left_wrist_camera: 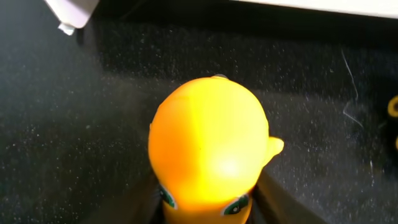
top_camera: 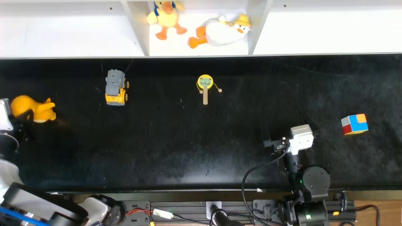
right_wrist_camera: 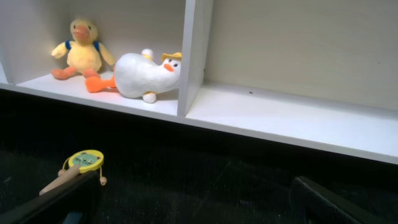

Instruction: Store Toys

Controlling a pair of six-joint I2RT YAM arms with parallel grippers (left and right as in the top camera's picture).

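**Black worktop, a duck in the grip, the shelf waiting**

Black tabletop (top_camera: pixel 188 150) runs from our arms' bases out to a white shelf (top_camera: pixel 69 37) at the far edge. Closest in, at the left edge, our left gripper (left_wrist_camera: pixel 208 202) has its fingers pressed against both sides of the orange duck (top_camera: pixel 34 108), so we read it as clamped on that toy. We cannot tell whether the duck has left the surface. Our right gripper (right_wrist_camera: pixel 193 208) is raised over the right part of the table with its fingers spread wide and nothing between them. It faces the shelf.

Farther out, the coloured cube (top_camera: pixel 355 123) sits alone on the right. The yellow truck (top_camera: pixel 116 86) and the small drum rattle (top_camera: pixel 205 83) lie near the shelf front, well apart from each other. In the shelf's middle compartment a yellow plush duck (top_camera: pixel 166 16) and a white plush goose (top_camera: pixel 220 31) already rest side by side.

We judge the step in hand to be the pick of the orange duck, with three toys left on the table. The next move calls for lifting it high enough to pass the shelf lip. The carry should stay clear of the truck. The release should land on bare board, since the plush pair crowds the middle compartment.
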